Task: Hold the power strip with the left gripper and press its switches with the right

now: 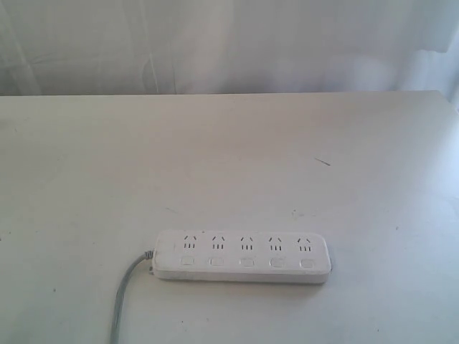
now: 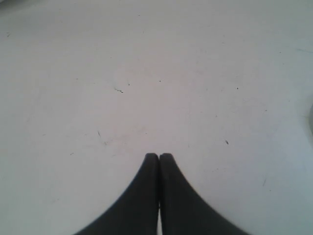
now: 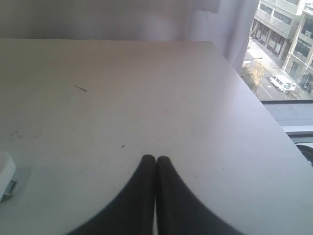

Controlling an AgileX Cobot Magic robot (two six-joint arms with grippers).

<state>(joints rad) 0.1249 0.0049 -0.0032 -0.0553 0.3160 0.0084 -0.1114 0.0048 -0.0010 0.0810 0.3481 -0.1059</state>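
Observation:
The white power strip (image 1: pixel 242 256) lies flat near the table's front edge in the exterior view, its long side running left to right. A row of small white switches (image 1: pixel 247 262) runs below its sockets. Its grey cord (image 1: pixel 122 301) leaves the left end and trails toward the front. Neither arm shows in the exterior view. My left gripper (image 2: pixel 159 155) is shut with nothing in it, over bare tabletop. My right gripper (image 3: pixel 156 158) is also shut and holds nothing; one end of the power strip (image 3: pixel 5 182) shows at the edge of its view, well away from the fingers.
The white table (image 1: pixel 229 158) carries a few small dark specks. Its far edge meets a pale curtain (image 1: pixel 215 43). In the right wrist view the table's side edge (image 3: pixel 254 98) runs beside a window onto a street.

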